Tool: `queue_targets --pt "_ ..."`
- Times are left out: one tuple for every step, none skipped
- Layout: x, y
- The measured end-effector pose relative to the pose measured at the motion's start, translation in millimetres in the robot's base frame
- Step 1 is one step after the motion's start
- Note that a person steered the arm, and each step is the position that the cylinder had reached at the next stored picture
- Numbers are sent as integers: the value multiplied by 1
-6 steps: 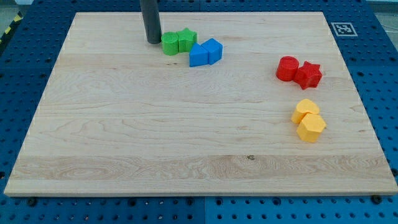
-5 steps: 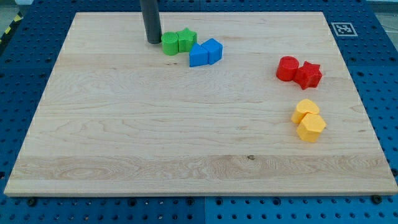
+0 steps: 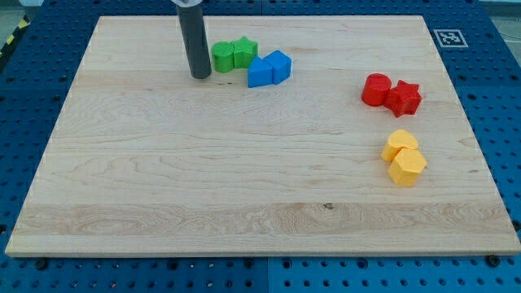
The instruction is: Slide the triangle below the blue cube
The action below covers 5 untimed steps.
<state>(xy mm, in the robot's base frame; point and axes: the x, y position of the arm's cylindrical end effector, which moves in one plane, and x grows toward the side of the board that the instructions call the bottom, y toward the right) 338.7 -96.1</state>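
Note:
The blue triangle block (image 3: 260, 73) lies at the view's upper middle, touching the blue cube (image 3: 279, 64) on the cube's lower left. My tip (image 3: 200, 76) rests on the board to the left of both, about level with the triangle. It is just below and left of the green cylinder (image 3: 222, 57), which touches the green star (image 3: 244, 52). The tip touches no block.
A red cylinder (image 3: 376, 89) and a red star (image 3: 404, 98) sit together at the view's right. Two yellow blocks (image 3: 399, 145) (image 3: 407, 167) lie below them. The wooden board (image 3: 122, 203) sits on a blue pegboard; a marker tag (image 3: 448, 37) is at the top right corner.
My tip has moved toward the view's bottom, from beside the green cylinder's upper left to its lower left. No block has moved.

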Motion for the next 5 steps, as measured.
queue_targets --pt "0 25" --pt "0 57" --pt "16 80" --pt "44 98" --pt "54 107"
